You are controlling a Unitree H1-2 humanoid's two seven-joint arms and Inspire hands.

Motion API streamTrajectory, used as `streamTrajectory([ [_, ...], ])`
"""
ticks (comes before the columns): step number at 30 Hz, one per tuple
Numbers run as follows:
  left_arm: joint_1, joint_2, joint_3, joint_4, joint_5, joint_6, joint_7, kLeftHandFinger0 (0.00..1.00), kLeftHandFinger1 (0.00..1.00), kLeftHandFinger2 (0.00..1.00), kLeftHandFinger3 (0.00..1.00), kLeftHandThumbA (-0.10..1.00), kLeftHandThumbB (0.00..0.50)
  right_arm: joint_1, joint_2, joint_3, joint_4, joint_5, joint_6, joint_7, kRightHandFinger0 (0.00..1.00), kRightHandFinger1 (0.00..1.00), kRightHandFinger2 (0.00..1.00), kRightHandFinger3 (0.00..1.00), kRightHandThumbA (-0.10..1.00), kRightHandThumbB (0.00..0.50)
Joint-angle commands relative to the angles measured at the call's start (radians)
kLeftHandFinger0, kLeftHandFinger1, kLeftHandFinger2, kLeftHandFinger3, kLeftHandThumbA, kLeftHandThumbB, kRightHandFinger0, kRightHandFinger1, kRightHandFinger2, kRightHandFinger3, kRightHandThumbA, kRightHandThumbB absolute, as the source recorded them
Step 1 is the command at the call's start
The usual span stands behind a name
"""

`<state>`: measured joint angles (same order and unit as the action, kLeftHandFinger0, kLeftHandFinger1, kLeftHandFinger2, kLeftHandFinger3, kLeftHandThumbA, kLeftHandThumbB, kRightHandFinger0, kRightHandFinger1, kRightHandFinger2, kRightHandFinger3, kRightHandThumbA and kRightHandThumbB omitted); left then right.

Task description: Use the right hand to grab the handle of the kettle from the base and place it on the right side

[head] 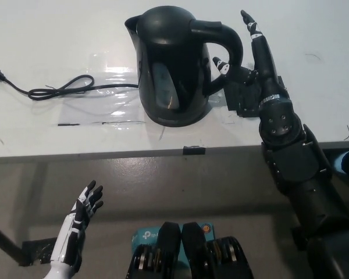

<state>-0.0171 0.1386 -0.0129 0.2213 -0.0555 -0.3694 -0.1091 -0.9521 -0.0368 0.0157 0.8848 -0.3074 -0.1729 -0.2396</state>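
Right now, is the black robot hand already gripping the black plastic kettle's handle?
No, the right hand is open beside the kettle handle, fingers spread, not wrapped around it.

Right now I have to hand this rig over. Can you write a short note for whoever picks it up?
Right hand: open, fingers spread, just right of the kettle handle, not yet gripping it.
Left hand: open, resting low at lower left, below the table edge.
Kettle: upright on its base on the white table, power cord trailing left.
Done: right hand brought beside the handle.
Left: close on the handle, lift the kettle off the base, set it down on the right side.
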Motion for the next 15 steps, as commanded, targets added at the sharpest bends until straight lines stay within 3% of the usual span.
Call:
streamTrajectory([
  [1, 0.000, 0.010, 0.002, -0.026, -0.014, -0.036, -0.020, 1.00, 1.00, 1.00, 1.00, 1.00, 0.500, -0.078, -0.006, 0.004, -0.025, 0.017, -0.048, -0.032, 1.00, 1.00, 1.00, 1.00, 0.74, 0.231],
  [9, 0.005, 0.012, 0.002, -0.019, -0.010, -0.045, -0.019, 1.00, 1.00, 1.00, 1.00, 1.00, 0.500, -0.125, 0.015, 0.025, 0.041, 0.014, -0.064, -0.057, 1.00, 1.00, 1.00, 1.00, 0.77, 0.257],
  [11, 0.004, 0.011, 0.004, -0.019, -0.013, -0.044, -0.018, 1.00, 1.00, 1.00, 1.00, 1.00, 0.500, -0.158, 0.014, 0.055, 0.104, -0.034, -0.078, -0.120, 1.00, 1.00, 1.00, 1.00, 0.66, 0.233],
  [12, 0.006, 0.011, 0.004, -0.019, -0.015, -0.044, -0.019, 1.00, 1.00, 1.00, 1.00, 1.00, 0.500, -0.182, 0.013, 0.090, 0.155, -0.089, -0.072, -0.201, 1.00, 1.00, 1.00, 1.00, 0.43, 0.216],
  [13, 0.007, 0.012, 0.004, -0.020, -0.014, -0.043, -0.019, 1.00, 1.00, 1.00, 1.00, 1.00, 0.500, -0.214, 0.013, 0.140, 0.226, -0.153, -0.043, -0.302, 0.64, 0.54, 0.76, 0.73, 0.07, 0.285],
  [14, 0.007, 0.013, 0.004, -0.022, -0.012, -0.042, -0.018, 1.00, 1.00, 1.00, 1.00, 1.00, 0.500, -0.235, 0.014, 0.174, 0.278, -0.183, -0.021, -0.364, 0.39, 0.42, 0.61, 0.58, -0.01, 0.290],
  [15, 0.010, 0.014, 0.003, -0.022, -0.013, -0.044, -0.020, 1.00, 1.00, 1.00, 1.00, 1.00, 0.500, -0.243, 0.015, 0.199, 0.311, -0.200, -0.004, -0.401, 0.09, 0.23, 0.40, 0.38, -0.10, 0.294],
])
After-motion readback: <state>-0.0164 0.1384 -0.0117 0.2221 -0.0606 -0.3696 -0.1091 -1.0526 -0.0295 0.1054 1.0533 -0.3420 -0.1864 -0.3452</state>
